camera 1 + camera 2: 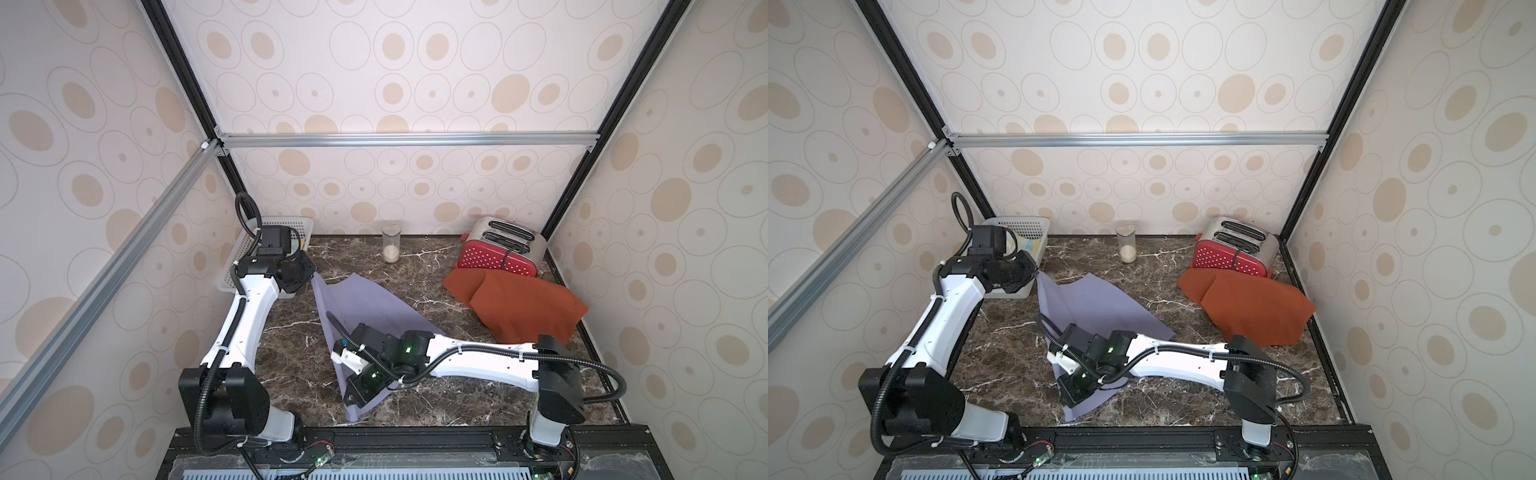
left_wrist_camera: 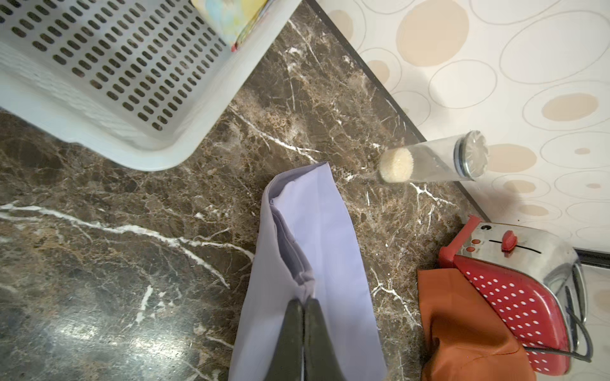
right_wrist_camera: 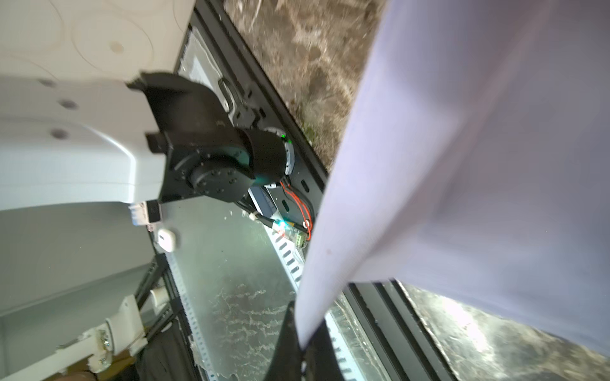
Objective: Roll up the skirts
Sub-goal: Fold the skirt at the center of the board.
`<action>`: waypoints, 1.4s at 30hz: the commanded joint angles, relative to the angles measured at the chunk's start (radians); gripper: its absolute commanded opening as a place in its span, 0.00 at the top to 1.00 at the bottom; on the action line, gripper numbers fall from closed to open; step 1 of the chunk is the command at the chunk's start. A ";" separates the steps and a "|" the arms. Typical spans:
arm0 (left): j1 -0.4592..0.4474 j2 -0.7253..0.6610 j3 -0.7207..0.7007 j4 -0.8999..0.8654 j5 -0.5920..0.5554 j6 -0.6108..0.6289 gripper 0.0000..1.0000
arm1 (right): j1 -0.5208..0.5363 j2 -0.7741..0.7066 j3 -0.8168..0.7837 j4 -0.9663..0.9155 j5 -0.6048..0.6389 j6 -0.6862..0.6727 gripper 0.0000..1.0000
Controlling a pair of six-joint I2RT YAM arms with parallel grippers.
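Right gripper (image 3: 302,346) was clamped on the near corner of the lavender skirt (image 1: 365,299) at 6 o'clock; the left gripper (image 2: 305,303) pinched its far hem toward 10 o'clock. Step judged: stretching it flat before rolling. The next move called for lowering it evenly. Rust-orange skirt (image 1: 528,307) lay at 2 o'clock; floral skirt (image 2: 237,19) sat in the basket (image 2: 99,125).
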 commanded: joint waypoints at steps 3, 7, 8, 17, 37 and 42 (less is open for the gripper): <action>-0.081 0.187 0.205 0.014 -0.056 -0.050 1.00 | -0.162 -0.079 -0.093 0.013 -0.107 -0.019 1.00; -0.125 0.359 0.358 0.011 -0.045 -0.094 1.00 | -0.279 -0.088 -0.143 -0.007 -0.166 -0.045 1.00; -0.135 0.402 0.399 0.011 -0.047 -0.106 1.00 | -0.307 -0.088 -0.153 -0.014 -0.181 -0.052 1.00; -0.210 0.796 0.819 -0.031 -0.025 -0.152 1.00 | -0.514 -0.042 -0.155 -0.135 -0.220 -0.140 1.00; -0.202 0.977 0.978 0.140 0.015 -0.144 0.57 | -0.743 0.191 0.086 -0.379 -0.123 -0.255 0.93; -0.182 0.893 0.883 0.092 -0.023 -0.064 0.39 | -0.742 0.218 0.137 -0.376 -0.098 -0.313 0.91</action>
